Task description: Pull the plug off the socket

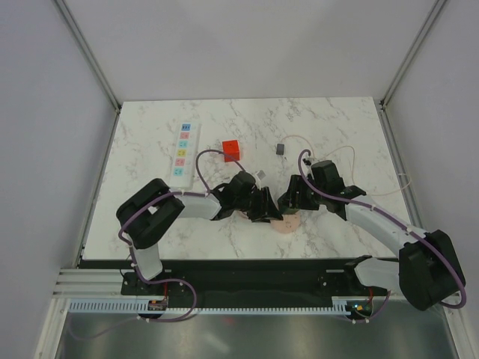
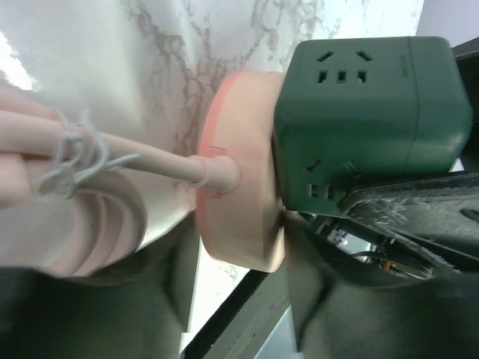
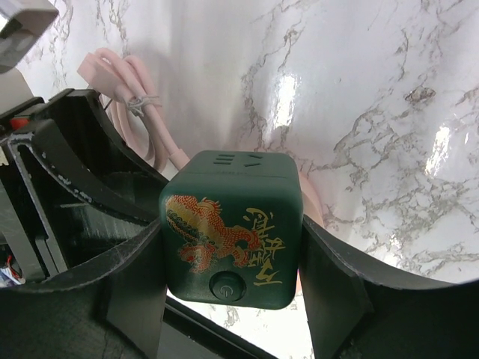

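though between grey walls [image 1: 45, 112], a white marble table [image 1: 337, 127]; right tool [image 1: 289, 203] tight on green cube [image 3: 232, 217], state of left tool [image 1: 262, 206] unclear

White marble table [image 1: 337, 127], plain grey walls [image 1: 247, 45]

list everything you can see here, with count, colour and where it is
strip-shaped box: 1, white with coloured squares, far left of table
block: 1, red-orange, on the table right of the strip, apart from it
small block: 1, grey, right of the red-orange block
green cube: 1, dark green with gold print, near centre, against the pink disc
pink disc: 1, pink, round, on the table
cable: 1, pale pink, runs from the disc, part coiled and tied
table: 1, white marble
left gripper: 1, black, at the disc, grip unclear
right gripper: 1, black, closed on the cube's sides
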`<action>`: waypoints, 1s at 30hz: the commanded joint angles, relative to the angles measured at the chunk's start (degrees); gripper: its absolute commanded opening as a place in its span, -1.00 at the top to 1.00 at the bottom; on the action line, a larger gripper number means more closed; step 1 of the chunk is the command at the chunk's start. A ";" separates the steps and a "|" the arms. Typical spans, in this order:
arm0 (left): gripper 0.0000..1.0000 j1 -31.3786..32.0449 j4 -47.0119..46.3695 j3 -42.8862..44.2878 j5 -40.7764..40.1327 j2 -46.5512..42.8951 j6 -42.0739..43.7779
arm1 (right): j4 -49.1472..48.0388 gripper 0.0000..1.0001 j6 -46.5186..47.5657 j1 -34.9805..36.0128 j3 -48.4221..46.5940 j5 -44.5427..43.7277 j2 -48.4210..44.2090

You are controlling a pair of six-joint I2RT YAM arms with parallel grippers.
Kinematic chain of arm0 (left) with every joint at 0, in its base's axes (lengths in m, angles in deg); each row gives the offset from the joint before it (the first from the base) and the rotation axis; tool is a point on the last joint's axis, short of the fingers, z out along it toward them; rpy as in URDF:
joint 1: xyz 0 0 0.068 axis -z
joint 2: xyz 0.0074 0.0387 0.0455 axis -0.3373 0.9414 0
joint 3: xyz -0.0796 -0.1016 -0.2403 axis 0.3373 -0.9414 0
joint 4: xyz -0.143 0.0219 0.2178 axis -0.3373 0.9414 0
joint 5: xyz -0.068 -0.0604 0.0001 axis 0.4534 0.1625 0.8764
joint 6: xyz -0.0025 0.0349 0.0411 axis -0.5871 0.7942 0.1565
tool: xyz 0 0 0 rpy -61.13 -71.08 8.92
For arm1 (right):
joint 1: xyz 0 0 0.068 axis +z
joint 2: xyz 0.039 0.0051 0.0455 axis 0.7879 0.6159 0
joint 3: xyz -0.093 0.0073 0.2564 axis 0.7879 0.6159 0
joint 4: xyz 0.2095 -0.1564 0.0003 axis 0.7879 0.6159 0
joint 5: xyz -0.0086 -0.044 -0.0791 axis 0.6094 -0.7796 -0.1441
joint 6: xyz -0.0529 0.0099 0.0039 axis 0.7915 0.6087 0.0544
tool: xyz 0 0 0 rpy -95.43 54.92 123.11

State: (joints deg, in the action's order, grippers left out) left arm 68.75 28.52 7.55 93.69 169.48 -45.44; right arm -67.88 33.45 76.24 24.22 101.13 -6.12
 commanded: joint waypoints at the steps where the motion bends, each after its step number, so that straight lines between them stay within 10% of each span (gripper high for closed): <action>1: 0.07 0.80 2.98 1.14 -0.95 1.90 2.68 | -3.09 0.74 -2.54 0.09 0.55 2.15 -1.86; 10: 0.95 0.80 2.98 1.32 0.28 5.24 1.01 | -2.82 0.99 -3.51 0.09 -0.15 2.33 -3.88; 30: 0.96 0.80 7.37 -1.84 -5.60 4.01 0.92 | 5.69 1.00 -2.81 -3.33 -8.93 4.44 -7.66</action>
State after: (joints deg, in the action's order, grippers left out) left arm 69.75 26.05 8.97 96.64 171.71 -46.63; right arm -58.41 32.76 74.25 22.43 100.02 -10.34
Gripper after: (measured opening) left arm 0.409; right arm 0.685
